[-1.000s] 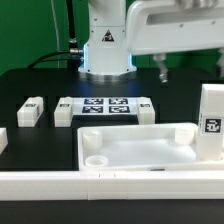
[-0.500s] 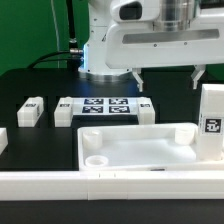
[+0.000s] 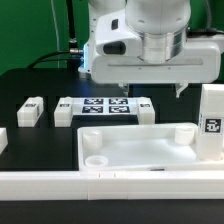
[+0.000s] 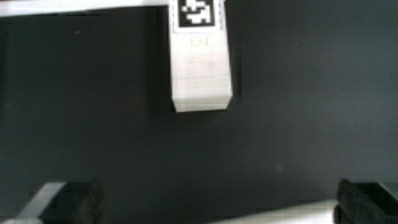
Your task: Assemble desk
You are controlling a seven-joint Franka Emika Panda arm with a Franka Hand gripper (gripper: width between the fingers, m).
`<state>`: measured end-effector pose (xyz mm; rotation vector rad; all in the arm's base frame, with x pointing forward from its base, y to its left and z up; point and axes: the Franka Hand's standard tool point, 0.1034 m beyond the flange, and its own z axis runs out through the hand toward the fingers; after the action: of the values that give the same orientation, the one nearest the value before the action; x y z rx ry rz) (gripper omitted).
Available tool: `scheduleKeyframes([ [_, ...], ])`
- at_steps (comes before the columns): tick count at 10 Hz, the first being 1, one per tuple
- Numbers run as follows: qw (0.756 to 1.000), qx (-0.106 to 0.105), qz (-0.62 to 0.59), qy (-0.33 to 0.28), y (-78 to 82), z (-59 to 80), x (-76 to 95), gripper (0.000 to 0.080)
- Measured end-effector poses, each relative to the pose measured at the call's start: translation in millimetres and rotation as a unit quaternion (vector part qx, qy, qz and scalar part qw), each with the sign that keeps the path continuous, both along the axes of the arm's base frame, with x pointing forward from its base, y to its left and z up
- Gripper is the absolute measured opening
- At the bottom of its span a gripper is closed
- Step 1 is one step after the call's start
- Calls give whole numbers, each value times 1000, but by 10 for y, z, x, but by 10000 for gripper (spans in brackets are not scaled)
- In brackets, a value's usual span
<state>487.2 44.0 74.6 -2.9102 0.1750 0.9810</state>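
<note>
The desk's white slab, with a raised rim and round corner sockets, lies at the front of the black table. White post legs lie flat at the exterior view's left, on either side of the marker board, and one stands upright at the right. My gripper hangs open and empty above the leg right of the marker board. In the wrist view a tagged leg lies on the black table ahead of the open gripper, apart from the fingertips.
The marker board lies behind the slab. A long low white rail runs along the front edge. Another white part shows at the exterior view's left edge. The robot base stands at the back.
The gripper has moved toward the exterior view's left and lower, from the upper right to above the marker board's right end. The parts have not moved.
</note>
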Motion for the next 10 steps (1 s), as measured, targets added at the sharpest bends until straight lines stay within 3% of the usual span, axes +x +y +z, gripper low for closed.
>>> scheduleKeyframes([
  [2, 998, 3, -2, 56, -22, -61, -44, 649],
  [4, 996, 12, -17, 83, 31, -254, -195, 649],
  [6, 992, 19, -21, 122, -18, -297, -341, 649],
  [8, 993, 16, -21, 114, -33, -325, -293, 649],
  [10, 990, 19, -24, 135, -14, -421, -407, 649],
])
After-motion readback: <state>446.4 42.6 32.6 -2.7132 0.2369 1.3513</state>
